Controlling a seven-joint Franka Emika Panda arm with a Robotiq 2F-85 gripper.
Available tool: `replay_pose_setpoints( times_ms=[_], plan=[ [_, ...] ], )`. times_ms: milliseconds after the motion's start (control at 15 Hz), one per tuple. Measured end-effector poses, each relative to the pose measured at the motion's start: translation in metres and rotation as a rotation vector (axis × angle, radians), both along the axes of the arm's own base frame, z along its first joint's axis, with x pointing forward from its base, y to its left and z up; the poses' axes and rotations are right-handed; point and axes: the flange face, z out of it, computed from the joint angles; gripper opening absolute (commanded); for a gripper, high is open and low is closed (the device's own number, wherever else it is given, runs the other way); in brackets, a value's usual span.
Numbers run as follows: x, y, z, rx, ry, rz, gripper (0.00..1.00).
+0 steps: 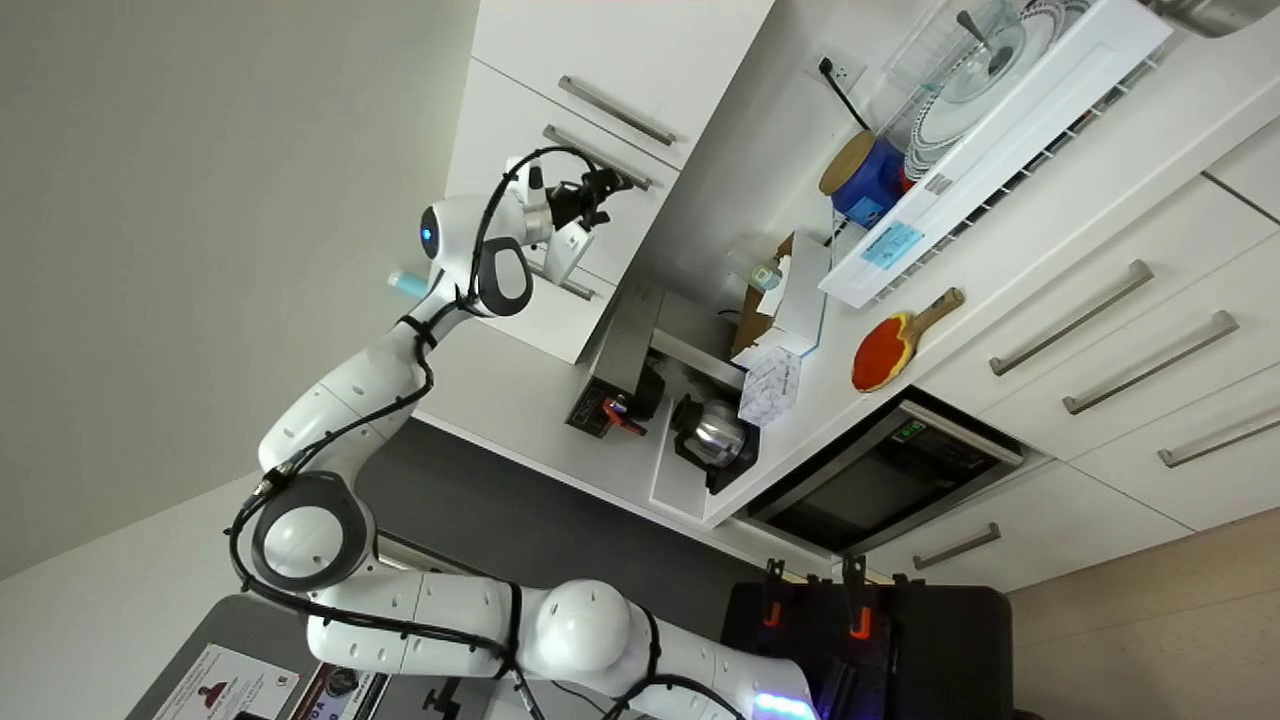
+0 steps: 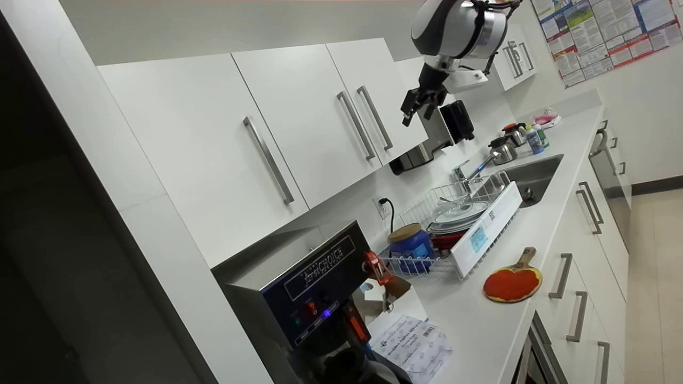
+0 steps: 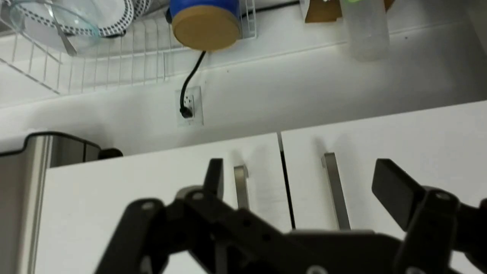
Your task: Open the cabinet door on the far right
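Step (judged): approach, no grip yet. Your gripper (image 3: 299,175) is spread; the door (image 2: 389,101), rightmost of the nearer row in an exterior view, looks closed. Next you'd want to straddle its handle (image 2: 375,117) alone, excluding the neighbouring bar (image 2: 355,125), then pinch and pull

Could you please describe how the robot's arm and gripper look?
The arm is white and rounded, with dark grey joint rings and a small blue light. A black cable runs along it, tied down with black straps. The gripper is black, with two blocky, flat-padded fingers.
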Motion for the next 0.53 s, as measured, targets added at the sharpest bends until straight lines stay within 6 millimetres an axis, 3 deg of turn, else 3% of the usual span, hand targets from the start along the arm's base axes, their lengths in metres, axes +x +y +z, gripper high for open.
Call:
replay_pose_setpoints(
  times_ms=[533],
  plan=[
    [0.057,0.004,0.044,-0.050,-0.254,0.089,1.00]
  ],
)
